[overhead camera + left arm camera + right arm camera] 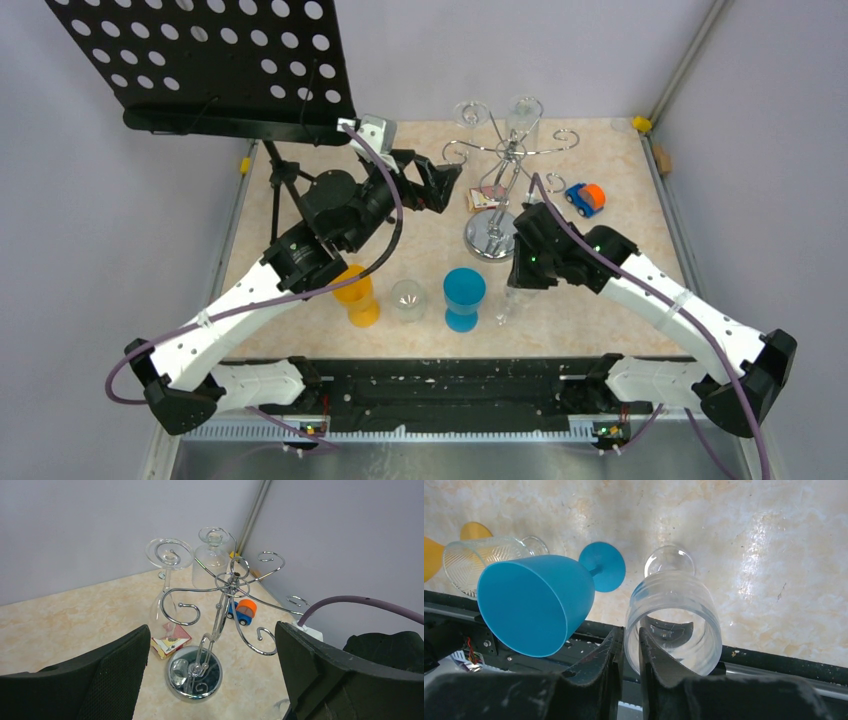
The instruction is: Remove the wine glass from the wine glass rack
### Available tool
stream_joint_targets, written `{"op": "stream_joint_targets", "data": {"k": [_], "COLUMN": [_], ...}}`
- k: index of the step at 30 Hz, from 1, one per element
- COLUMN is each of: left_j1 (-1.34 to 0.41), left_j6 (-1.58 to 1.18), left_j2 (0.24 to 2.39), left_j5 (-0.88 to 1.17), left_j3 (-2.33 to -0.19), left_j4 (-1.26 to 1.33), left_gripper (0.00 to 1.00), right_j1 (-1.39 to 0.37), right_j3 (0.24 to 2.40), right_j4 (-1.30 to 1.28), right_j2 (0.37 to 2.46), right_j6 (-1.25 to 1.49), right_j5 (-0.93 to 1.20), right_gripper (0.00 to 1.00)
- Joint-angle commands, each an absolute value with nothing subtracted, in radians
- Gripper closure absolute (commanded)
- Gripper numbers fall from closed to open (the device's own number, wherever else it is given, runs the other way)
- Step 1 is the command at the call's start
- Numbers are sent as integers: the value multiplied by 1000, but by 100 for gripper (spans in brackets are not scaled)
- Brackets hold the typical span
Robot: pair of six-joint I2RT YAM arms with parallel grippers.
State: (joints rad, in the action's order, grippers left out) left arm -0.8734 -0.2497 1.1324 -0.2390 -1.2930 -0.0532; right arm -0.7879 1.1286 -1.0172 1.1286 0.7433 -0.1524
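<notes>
On the marbled beige table [630, 190] stand a chrome wine glass rack [490, 238], a blue goblet [464, 297], an orange goblet [356, 292].

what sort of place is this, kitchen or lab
Probably a robot lab test cell: plain grey walls box in the table, and mismatched props share it: wine glass rack, toy car, music stand.

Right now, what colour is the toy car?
The toy car is blue with an orange top, clearest in the left wrist view.
</notes>
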Motion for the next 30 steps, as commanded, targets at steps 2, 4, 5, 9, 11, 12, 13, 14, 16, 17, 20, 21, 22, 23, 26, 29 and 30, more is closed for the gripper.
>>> {"op": "stream_joint_targets", "data": {"k": [2,4,5,9,11,12,13,14,16,17,20,21,22,23,26,29,30], "left_j1": [-864,-861,-860,-854,-852,-850,-849,-848,-843,-836,-796,-776,-753,-730,-655,-631,-630], "left_j6": [-255,-255,-255,-256,-258,-259,-260,-263,-277,-290,-379,-420,-462,-509,-631,-684,-685], "left_j2": [1104,1102,1100,1093,1090,1089,1089,1089,1090,1093,1118,1131,1147,1164,1221,1271,1287], "left_j5": [-223,-221,-221,-218,-215,-214,-212,-210,-204,-192,-130,-104,-82,-57,19,42,44], "left_j3": [-1279,-1280,-1279,-1277,-1278,-1278,-1279,-1279,-1283,-1291,-1329,-1347,-1370,-1390,-1449,-1497,-1512], "left_j4": [-20,-22,-23,-25,-24,-22,-22,-21,-22,-27,-76,-98,-121,-148,-201,-221,-225], "left_gripper": [4,4,4,4,4,4,4,4,4,4,7,9,11,14,24,30,31], "right_j1": [-801,-801,-801,-801,-801,-801,-801,-802,-802,-802,-801,-801,-801,-802,-802,-801,-800], "right_j3": [1175,1179,1180,1196,1210,1218,1228,1237,1257,1265,1297,1305,1309,1314,1310,1308,1308], "right_j4": [-1017,-1021,-1022,-1019,-1013,-1011,-1009,-1005,-1000,-996,-986,-979,-970,-958,-912,-890,-888], "right_j2": [1135,1141,1144,1142,1132,1129,1125,1121,1113,1107,1085,1077,1067,1054,1005,966,957], "right_j6": [724,716,714,709,707,707,706,706,705,706,706,707,709,715,731,752,757], "right_j5": [-137,-130,-127,-113,-104,-101,-95,-90,-82,-79,-77,-77,-78,-79,-93,-122,-133], "right_gripper": [81,81,81,77,76,75,74,73,72,71,69,69,69,69,69,69,69]}}
